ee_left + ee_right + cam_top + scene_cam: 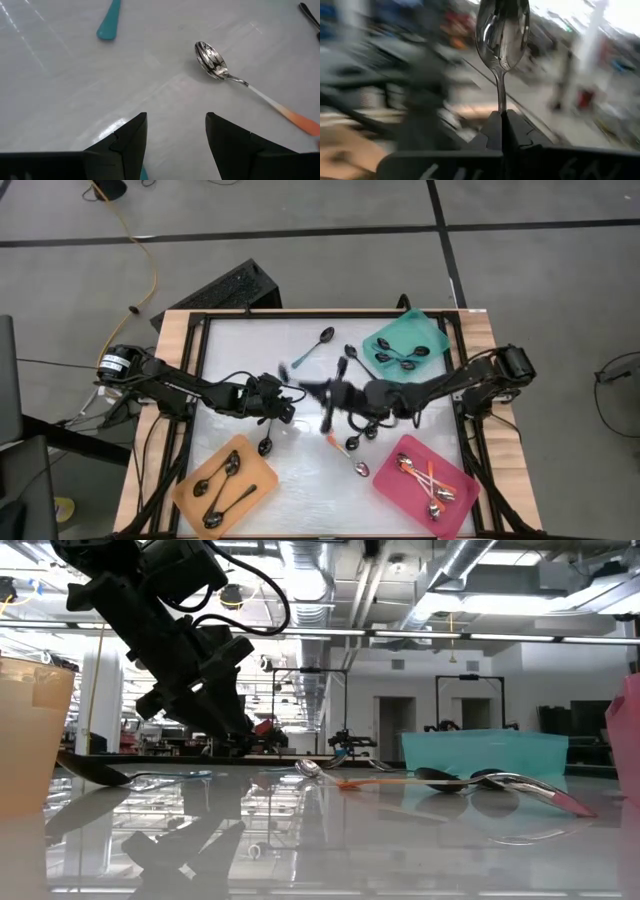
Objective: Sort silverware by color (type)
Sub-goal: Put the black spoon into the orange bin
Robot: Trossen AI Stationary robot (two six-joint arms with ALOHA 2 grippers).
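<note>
The silver spoon [502, 35] stands bowl-up in the right wrist view, its thin handle pinched between the closed fingers of the right gripper [503, 120], lifted near the middle of the high view. All metal, it probably belongs with the plain spoons in the orange tray [262, 476] at lower left, though motion blur leaves its handle colour unsure. To do this well, keep the pinch firm, carry it level and release low over the tray. The left gripper [176, 131], fingers apart and empty, hovers near an orange-handled spoon [220, 70], so pass clear of it
</note>
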